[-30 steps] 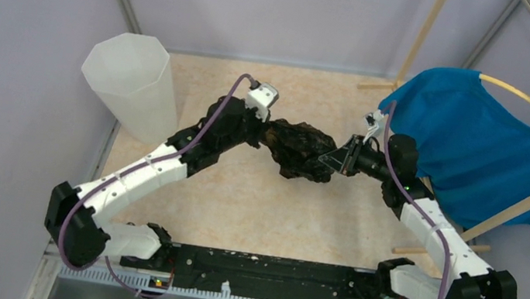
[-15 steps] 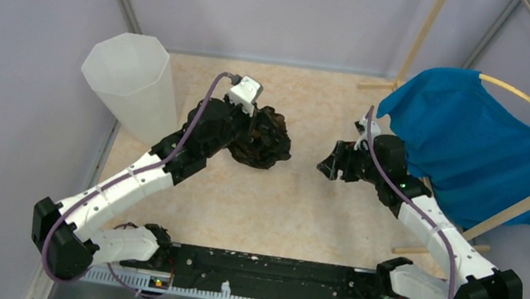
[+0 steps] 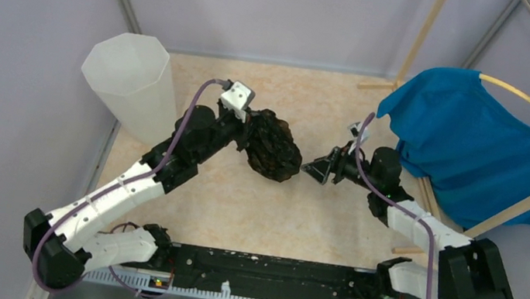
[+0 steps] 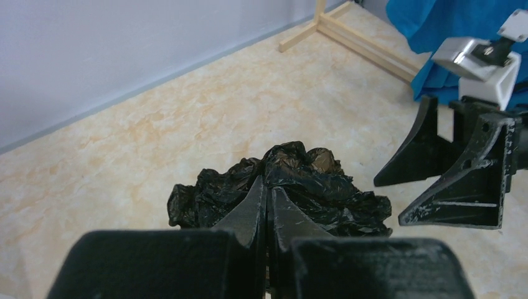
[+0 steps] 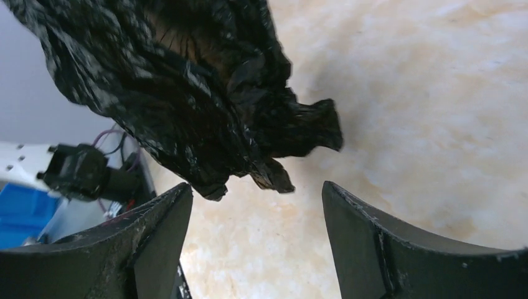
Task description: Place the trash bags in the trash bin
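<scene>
- My left gripper (image 4: 266, 188) is clamped tight on the trash bag (image 3: 274, 145), its two fingers pressed together over a fold of the black plastic.
- The bag is a crumpled, glossy bundle bunched in front of my left fingertips, above the beige marbled table (image 3: 291, 216).
- My right gripper (image 3: 319, 170) is spread wide and holds nothing; its tips point at the bag from just beside it, not touching.
- The trash bin (image 3: 130, 84) stands upright at the far left corner, beside my left arm, apart from the bag.
- A blue T-shirt (image 3: 480, 156) hangs on a wooden rack behind my right arm.
</scene>
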Available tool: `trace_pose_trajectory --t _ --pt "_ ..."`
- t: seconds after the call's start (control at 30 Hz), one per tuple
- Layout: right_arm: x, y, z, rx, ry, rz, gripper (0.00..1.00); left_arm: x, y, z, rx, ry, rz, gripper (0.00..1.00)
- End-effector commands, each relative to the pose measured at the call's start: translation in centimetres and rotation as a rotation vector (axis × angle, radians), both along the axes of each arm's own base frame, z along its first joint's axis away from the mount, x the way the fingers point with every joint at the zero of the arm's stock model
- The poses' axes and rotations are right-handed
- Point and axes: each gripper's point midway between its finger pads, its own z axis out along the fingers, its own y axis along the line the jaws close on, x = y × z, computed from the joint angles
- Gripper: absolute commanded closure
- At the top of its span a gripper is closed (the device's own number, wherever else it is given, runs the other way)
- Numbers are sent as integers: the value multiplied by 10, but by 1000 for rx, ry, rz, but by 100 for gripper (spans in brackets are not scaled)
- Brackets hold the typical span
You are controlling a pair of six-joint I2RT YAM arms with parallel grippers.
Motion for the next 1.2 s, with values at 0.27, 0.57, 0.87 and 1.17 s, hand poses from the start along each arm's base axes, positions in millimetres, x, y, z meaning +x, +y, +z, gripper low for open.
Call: trace_pose_trajectory --t 0.27,0.57,0.87,1.17 --pt "-34 39 45 260 -249 253 22 -35 6 63 -206 -215 -99 100" --pt "-42 51 37 307 -284 270 25 -45 8 73 -250 -233 -123 100" --pt "-54 54 10 368 -223 257 40 -51 11 82 -274 -247 -137 100" --pt "-47 89 12 400 -239 297 42 -51 10 80 -275 -237 -136 100"
